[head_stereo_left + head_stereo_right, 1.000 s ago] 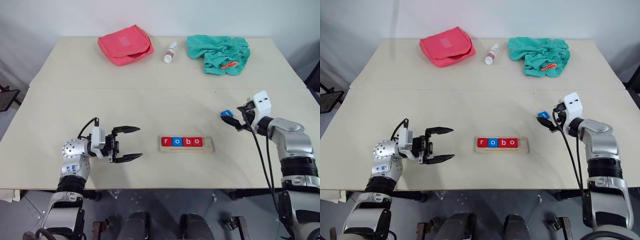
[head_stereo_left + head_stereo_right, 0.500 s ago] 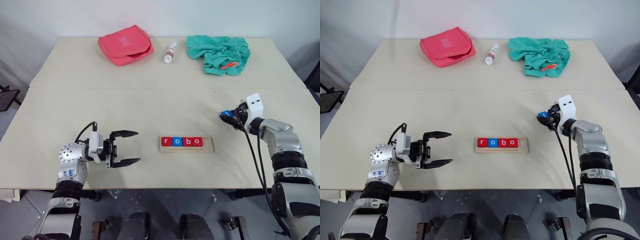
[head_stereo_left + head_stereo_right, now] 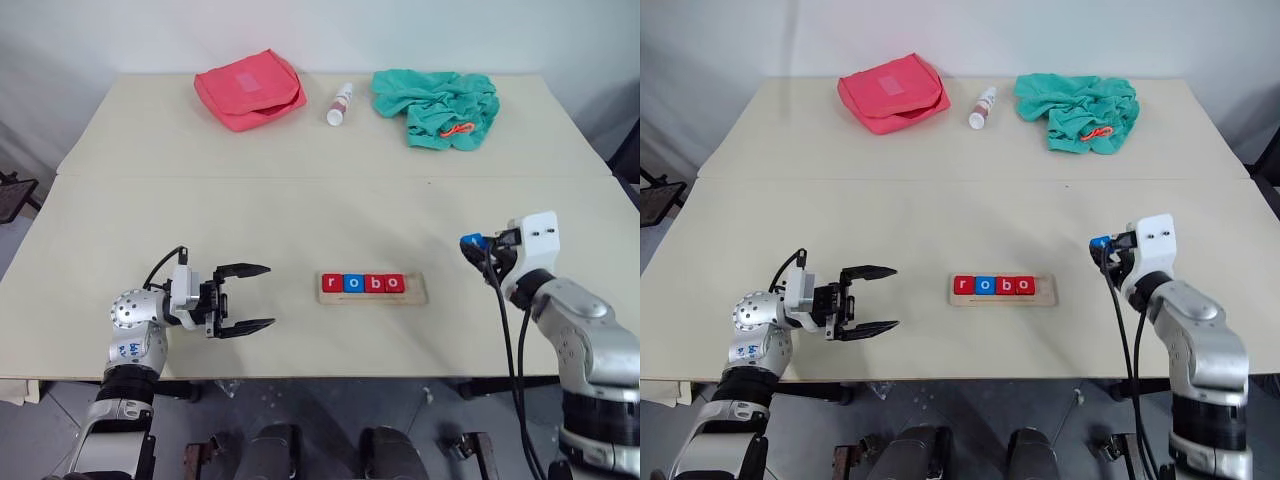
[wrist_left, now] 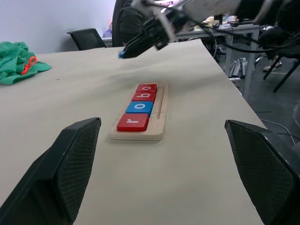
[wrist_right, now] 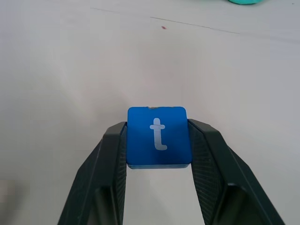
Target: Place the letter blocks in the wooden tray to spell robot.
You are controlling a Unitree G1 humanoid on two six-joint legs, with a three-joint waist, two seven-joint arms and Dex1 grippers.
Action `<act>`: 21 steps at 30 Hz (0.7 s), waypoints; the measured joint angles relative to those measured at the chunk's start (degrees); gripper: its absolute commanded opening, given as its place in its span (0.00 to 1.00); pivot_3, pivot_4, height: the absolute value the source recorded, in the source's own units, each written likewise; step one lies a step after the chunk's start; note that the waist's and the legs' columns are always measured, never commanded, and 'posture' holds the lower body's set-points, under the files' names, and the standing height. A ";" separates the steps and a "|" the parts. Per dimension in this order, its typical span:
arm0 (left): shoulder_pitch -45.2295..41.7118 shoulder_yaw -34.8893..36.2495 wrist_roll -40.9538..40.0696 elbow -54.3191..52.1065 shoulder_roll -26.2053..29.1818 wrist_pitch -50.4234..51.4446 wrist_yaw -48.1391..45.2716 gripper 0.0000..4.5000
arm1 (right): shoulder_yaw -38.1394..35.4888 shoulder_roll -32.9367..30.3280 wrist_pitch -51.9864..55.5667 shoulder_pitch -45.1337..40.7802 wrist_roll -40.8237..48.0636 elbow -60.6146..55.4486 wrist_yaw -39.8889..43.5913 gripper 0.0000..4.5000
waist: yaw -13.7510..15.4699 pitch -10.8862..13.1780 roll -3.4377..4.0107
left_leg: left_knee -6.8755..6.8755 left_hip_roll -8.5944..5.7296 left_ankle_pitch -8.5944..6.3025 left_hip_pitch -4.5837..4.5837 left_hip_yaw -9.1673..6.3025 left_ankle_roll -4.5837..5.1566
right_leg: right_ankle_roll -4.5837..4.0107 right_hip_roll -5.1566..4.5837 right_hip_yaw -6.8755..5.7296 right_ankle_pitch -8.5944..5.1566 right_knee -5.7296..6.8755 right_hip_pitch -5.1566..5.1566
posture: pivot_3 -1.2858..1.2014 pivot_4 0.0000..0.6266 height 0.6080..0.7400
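The wooden tray (image 3: 418,292) lies at the table's front middle with several letter blocks (image 3: 364,283) in its groove reading r, o, b, o: red, blue, red, red. Its right end is bare. My right gripper (image 3: 473,243) hovers above the table to the tray's right, shut on a blue block marked t (image 5: 158,136), which sits squarely between the fingers (image 5: 108,159). My left gripper (image 3: 250,299) rests open to the tray's left, pointing at it, with nothing between its fingers. The left wrist view looks along the tray (image 4: 158,123) and its blocks (image 4: 139,107).
At the table's far side lie a pink pouch (image 3: 250,88), a small white bottle (image 3: 340,104) and a crumpled green cloth (image 3: 437,106) with an orange piece on it. A seam (image 3: 300,177) crosses the table behind the tray.
My right gripper closed on the blue t block, lifted it off the table and drew back toward me. The left gripper has barely shifted.
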 measured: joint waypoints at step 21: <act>2.94 1.18 -5.08 -6.37 4.61 3.81 0.00 1.00 | -1.06 10.47 9.46 12.10 3.33 -15.43 -12.10 0.33 | -0.06 -0.01 0.01 | -0.12 -0.05 0.00 0.31 0.12 0.00 | 0.00 0.02 0.33 0.00 0.12 0.08 | 0.52 0.24 1.00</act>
